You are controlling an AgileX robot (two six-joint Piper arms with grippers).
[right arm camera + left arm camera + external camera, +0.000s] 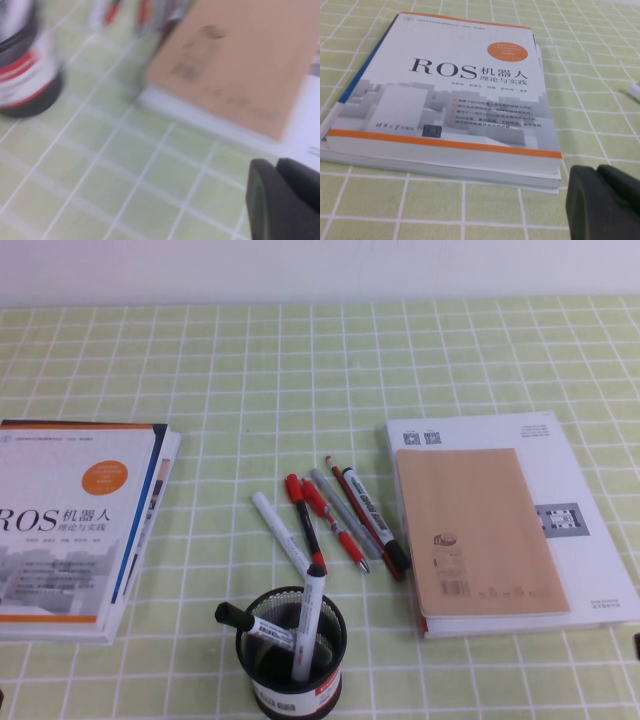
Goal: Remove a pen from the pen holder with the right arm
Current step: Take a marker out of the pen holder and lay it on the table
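**Pens sitting in the holder**

A ROS book (70, 520) is lying at my left on the green checked cloth (300, 360), and a tan notebook (480, 530) at my right. My left gripper (600, 200) is hovering by the book's corner; I cannot tell its state. My right gripper (280, 200), pressed together and empty, is hanging near the notebook. The black pen holder (290, 680) is standing nearest me, with two pens (310, 625) leaning inside and loose pens (340, 515) lying behind it.

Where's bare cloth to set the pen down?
Free: far strip beyond everything; gap between ROS book and loose pens; near edge right of pen holder. Crowded: pens beside notebook. Left gripper beside ROS book, right gripper near notebook, shut.
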